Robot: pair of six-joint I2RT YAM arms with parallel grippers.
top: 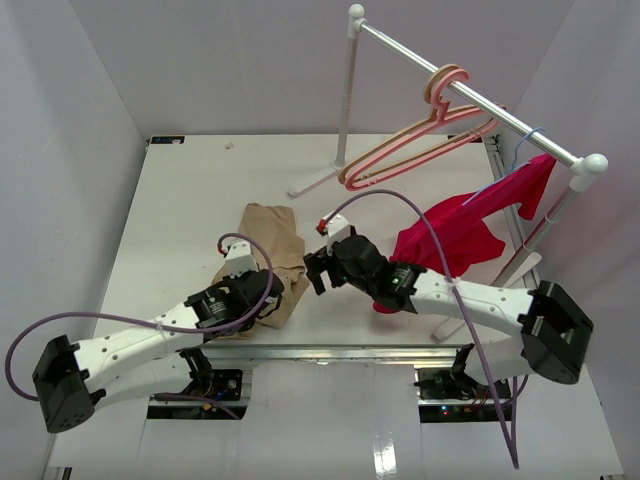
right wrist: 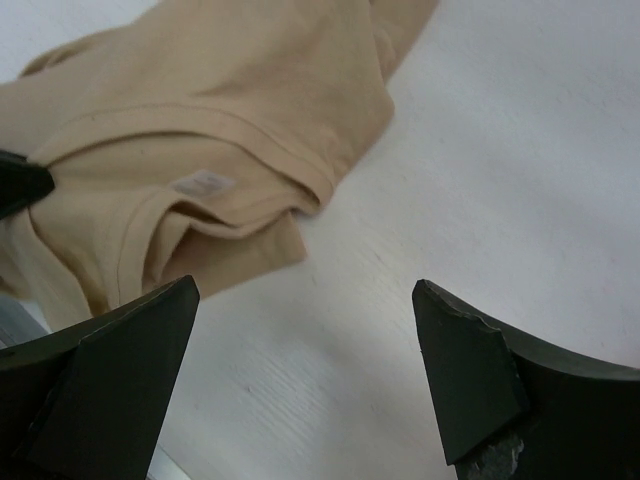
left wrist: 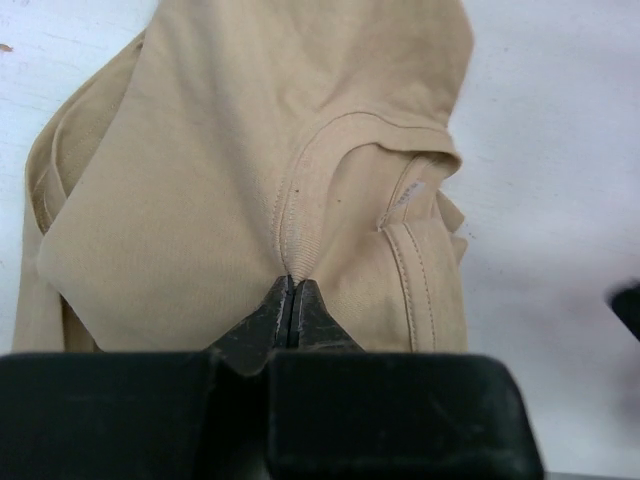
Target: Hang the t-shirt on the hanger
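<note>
On the white table (top: pixel 180 220), close to its near edge, shows the t-shirt (top: pixel 270 250) lying in a crumpled tan heap. Shows the left claw (left wrist: pixel 290 300) clamped tight on the ribbed collar seam, cloth pinched between its tips. Just to the right, finds the right claw (right wrist: pixel 310 340) spread wide, gripping nothing, beside the shirt's collar. Farther back on the right, shows the pink hanger (top: pixel 400 166) hooked on a rail (top: pixel 470 95) against a peach hanger (top: pixel 447 82), well apart from the shirt. Shows a red garment (top: pixel 455 230) hanging from a thin blue hanger (top: pixel 520 150) at the rail's right end.
</note>
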